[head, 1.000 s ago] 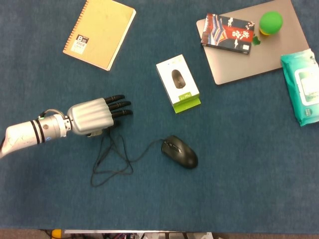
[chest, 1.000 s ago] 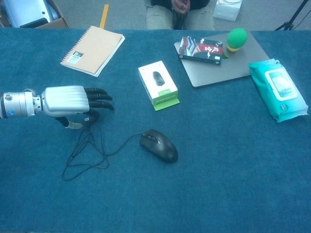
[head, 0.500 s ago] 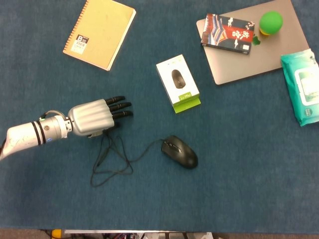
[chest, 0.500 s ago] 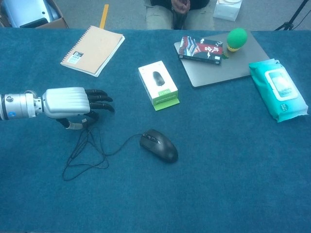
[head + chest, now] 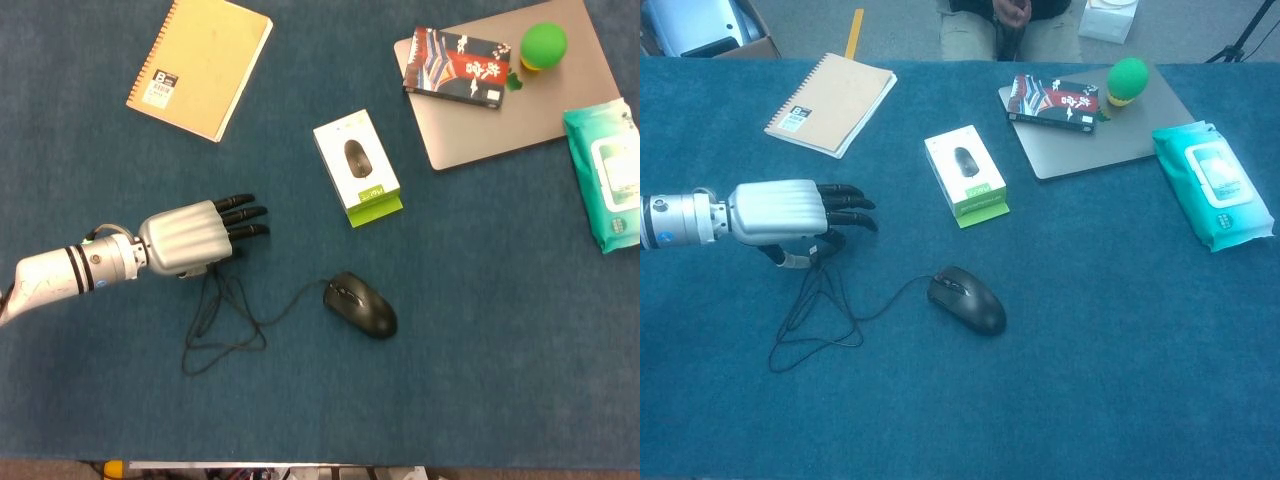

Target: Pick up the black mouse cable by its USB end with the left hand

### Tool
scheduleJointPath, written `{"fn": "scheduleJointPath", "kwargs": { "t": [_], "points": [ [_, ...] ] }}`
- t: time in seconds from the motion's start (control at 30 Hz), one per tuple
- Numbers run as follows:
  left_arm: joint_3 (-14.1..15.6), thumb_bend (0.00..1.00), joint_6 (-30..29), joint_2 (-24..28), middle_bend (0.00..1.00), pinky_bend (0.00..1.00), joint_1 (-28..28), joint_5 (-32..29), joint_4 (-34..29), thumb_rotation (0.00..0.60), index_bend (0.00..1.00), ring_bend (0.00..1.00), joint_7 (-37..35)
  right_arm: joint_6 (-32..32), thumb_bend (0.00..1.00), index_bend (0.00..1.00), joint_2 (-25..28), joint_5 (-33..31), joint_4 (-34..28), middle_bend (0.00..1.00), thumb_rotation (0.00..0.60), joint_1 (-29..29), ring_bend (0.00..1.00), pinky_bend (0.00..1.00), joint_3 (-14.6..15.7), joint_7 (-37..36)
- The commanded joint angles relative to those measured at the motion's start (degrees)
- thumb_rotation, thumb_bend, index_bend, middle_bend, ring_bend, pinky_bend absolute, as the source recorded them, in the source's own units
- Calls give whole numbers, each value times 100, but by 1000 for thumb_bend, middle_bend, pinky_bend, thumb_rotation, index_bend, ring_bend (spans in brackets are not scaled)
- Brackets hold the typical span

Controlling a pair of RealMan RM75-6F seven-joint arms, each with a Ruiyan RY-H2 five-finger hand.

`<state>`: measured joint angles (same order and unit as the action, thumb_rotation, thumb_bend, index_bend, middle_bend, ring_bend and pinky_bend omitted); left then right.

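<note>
So over the last second the left hand (image 5: 190, 240) has only crept a touch to the right and maybe lifted slightly, and the cable (image 5: 225, 325) has come with it a bit: the top of the loops now looks drawn up toward the palm while the rest still lies slack on the cloth (image 5: 470, 300). In the chest view the thumb and a curled finger seem pinched on something pale under the palm, which I'd guess is the USB end (image 5: 790, 260), with the other fingers stretched out flat to the right; it's small and half hidden, so I can't swear the pinch is solid. To me that reads as the grab being made and the lift only just starting, not a finished pick. The cable runs from the hand down into a couple of loose loops on the near left, then across to the mouse (image 5: 361, 305) near the middle. Room-wise it's pretty easy: straight up is open, and the closest stuff is the mouse box (image 5: 357, 168) to the far right of the hand and the notebook (image 5: 200, 65) further back, both well apart from it. The near edge of the table is a fair way off too. The one thing I'd watch is slack running out, since a big lift would start dragging the mouse. Right hand isn't in either view.
</note>
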<state>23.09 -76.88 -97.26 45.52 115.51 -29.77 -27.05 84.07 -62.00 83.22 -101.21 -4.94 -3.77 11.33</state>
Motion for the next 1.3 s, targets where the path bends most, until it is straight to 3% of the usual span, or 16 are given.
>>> {"fn": "scheduleJointPath", "kwargs": {
  "t": [0.03,0.37,0.97,1.3],
  "points": [
    [-46,276,-33,96,148,70,34,-33,-150,600,559,27,69,9,378,547,-5,16,31,470,600,8,371,496,1,-47],
    [-464,276,-98,733,163,70,157,-402,-1460,600,575,27,341,-59,378,547,-77,69,227,469,600,-33,370,496,-8,-324],
    [-1260,276,434,2165,173,70,411,-968,-4974,600,611,27,1591,-193,378,547,-247,110,769,469,600,-83,370,497,3,-989],
    [-1588,276,703,2536,175,70,451,-1158,-5860,600,620,27,1812,-220,378,547,-304,121,1012,469,600,-83,369,497,11,-1274]
  ]
}}
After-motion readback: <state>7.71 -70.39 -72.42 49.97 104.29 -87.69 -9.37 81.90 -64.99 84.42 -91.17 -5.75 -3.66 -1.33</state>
